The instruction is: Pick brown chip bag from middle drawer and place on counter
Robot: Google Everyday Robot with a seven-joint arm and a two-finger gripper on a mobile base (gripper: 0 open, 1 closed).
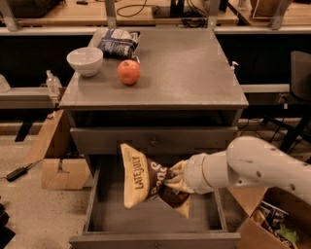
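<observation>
- The brown chip bag (145,181) sits low in the frame, just left of centre, held up over the open middle drawer (104,216). Its tan end with the "LATE JULY" lettering faces left and stands nearly upright, and the top corner shows against the closed drawer front (112,141) above.
- The bag's dark middle is crumpled where it is gripped. Its lower tan corner points down to the right and seems to hang clear of the drawer floor.
- The gripper (176,180) is at the bag's right side, its tan fingers (179,171) closed tight on the crinkled foil.
- The white arm (252,165) comes in from the right edge of the frame, crossing above the drawer's right wall.
- The drawer is pulled out toward the bottom of the frame. Its grey floor shows bare left of and below the bag.
- The closed drawer front carries a small round knob (154,142), just above the bag.
- The counter (194,73) fills the upper middle of the frame.
- In the counter's upper left area are a red apple (129,72), a white bowl (85,60) left of it, and a dark blue-and-white snack bag (119,43) behind both at the back edge.
- A cardboard box (58,163) stands on the floor left of the cabinet, and another box (272,221) is at the lower right corner.
- Light wooden tabletops (58,12) run along the top edge.
</observation>
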